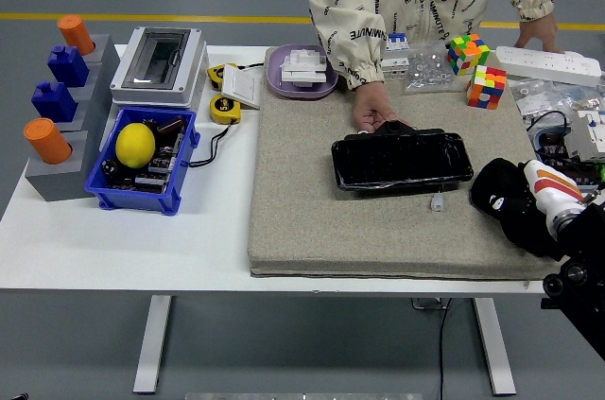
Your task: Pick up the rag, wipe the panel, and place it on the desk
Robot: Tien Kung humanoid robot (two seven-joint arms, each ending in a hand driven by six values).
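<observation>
The black glossy panel (402, 161) lies flat on the grey felt mat (312, 211), mid-table. A person's hand (373, 114) rests against its far left edge. The rag (506, 200), a bunched black cloth with a white and orange patch, sits at the mat's right edge, just right of the panel and apart from it. My right hand (529, 206) comes in from the lower right corner and is closed around the rag; the cloth hides most of the fingers. My left hand does not show.
A small white connector (438, 201) lies in front of the panel. Two colour cubes (477, 69) and a power strip (548, 64) under the person's other hand stand at the back right. Left: blue bin with lemon (135, 145), grey box (156, 64), tape measures (224, 109).
</observation>
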